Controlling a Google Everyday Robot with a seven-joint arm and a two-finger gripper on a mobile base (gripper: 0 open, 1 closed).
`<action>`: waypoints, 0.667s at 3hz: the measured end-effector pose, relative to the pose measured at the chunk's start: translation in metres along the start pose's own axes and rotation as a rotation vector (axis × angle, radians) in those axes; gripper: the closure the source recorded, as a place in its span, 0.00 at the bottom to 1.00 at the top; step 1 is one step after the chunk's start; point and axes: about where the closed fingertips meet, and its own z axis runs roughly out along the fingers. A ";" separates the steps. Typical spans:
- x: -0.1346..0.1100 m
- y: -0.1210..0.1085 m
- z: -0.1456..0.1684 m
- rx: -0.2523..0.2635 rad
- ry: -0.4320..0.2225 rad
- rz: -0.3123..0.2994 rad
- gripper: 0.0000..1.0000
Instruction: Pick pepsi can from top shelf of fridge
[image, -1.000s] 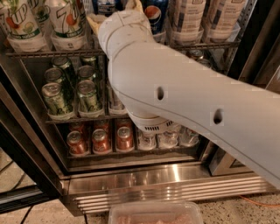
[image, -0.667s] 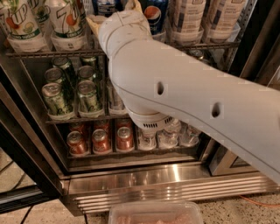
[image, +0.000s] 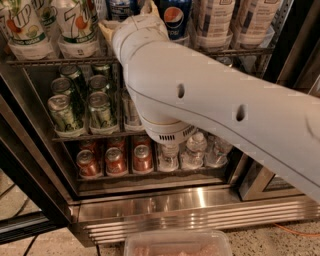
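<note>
The fridge (image: 165, 207) stands open with its wire racks in view. On the top shelf (image: 60, 61) a dark blue pepsi can (image: 120, 6) stands at the top edge of the view, mostly cut off. My gripper (image: 127, 14) reaches up to that shelf and sits right at this can, its wrist (image: 137, 35) just below the can. A like blue can with a red-white-blue globe logo (image: 175, 17) stands just to the right. My big white arm (image: 225, 110) crosses the view from the lower right.
7UP bottles (image: 50, 25) stand left on the top shelf and white bottles (image: 235, 22) right. Green cans (image: 80, 105) fill the middle rack, red cans (image: 115, 160) and water bottles (image: 195, 150) the bottom rack. A clear plastic tub (image: 177, 243) lies on the floor in front.
</note>
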 end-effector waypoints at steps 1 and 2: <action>-0.004 -0.007 0.005 0.018 -0.010 0.000 0.40; -0.006 -0.012 0.009 0.033 -0.020 0.008 0.53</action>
